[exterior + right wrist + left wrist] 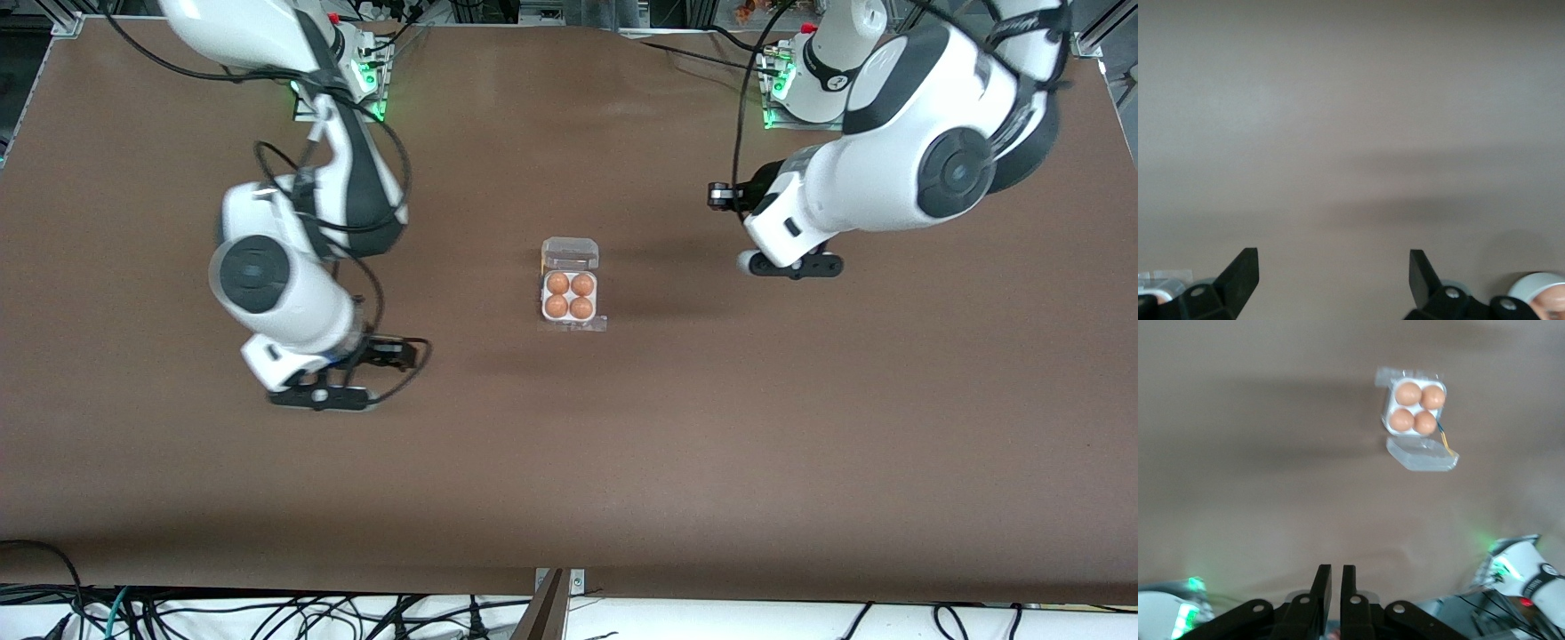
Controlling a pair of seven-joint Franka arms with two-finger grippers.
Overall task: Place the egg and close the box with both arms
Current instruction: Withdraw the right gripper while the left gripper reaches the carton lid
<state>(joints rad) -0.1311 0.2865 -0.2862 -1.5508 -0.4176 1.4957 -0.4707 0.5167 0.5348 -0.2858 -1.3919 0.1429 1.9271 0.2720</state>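
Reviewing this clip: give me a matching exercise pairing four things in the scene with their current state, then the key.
Things:
1. left gripper
2. right gripper
3. box
4. eggs

States:
A. lid open, lying flat
B. fingers nearly together, holding nothing
C. four, one in each cell
D. fingers wide apart over bare table

Pairs: 1-B, 2-D, 3-A, 4-C

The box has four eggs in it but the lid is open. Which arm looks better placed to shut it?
Probably the left. Its gripper hangs over bare table toward its own end, and its wrist view shows the box. The right gripper, jaws wide, sees mostly bare table. Neither is close, though.
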